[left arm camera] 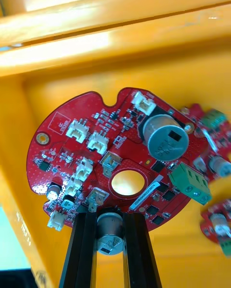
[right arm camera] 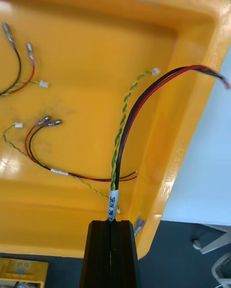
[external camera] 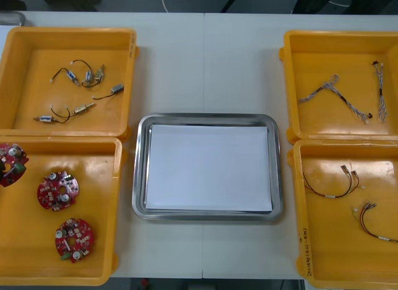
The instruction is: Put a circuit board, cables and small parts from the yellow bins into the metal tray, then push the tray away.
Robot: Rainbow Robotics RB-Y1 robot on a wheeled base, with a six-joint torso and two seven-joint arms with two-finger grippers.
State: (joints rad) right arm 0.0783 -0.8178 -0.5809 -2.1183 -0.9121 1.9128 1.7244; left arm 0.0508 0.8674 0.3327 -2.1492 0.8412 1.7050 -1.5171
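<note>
Left gripper point(left arm camera: 110, 216) is clamped on the edge of a red board point(left arm camera: 115, 158), its fingers apart astride a silver cylinder point(left arm camera: 109, 237) on the board, over the board bin point(left arm camera: 72, 76), more boards point(left arm camera: 214, 158) beside; right gripper point(right arm camera: 111, 225), fingers together, pinches a red, black and green-yellow cable point(right arm camera: 120, 134) at its white tag, above the cable bin point(right arm camera: 96, 67) where two other cables point(right arm camera: 33, 153) lie; tray point(external camera: 140, 172) sits mid-worktop point(external camera: 205, 53), white inside.

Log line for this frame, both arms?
left gripper shut on round red circuit board | right gripper shut on red-black-green cable over yellow bin | white-lined metal tray empty
</note>
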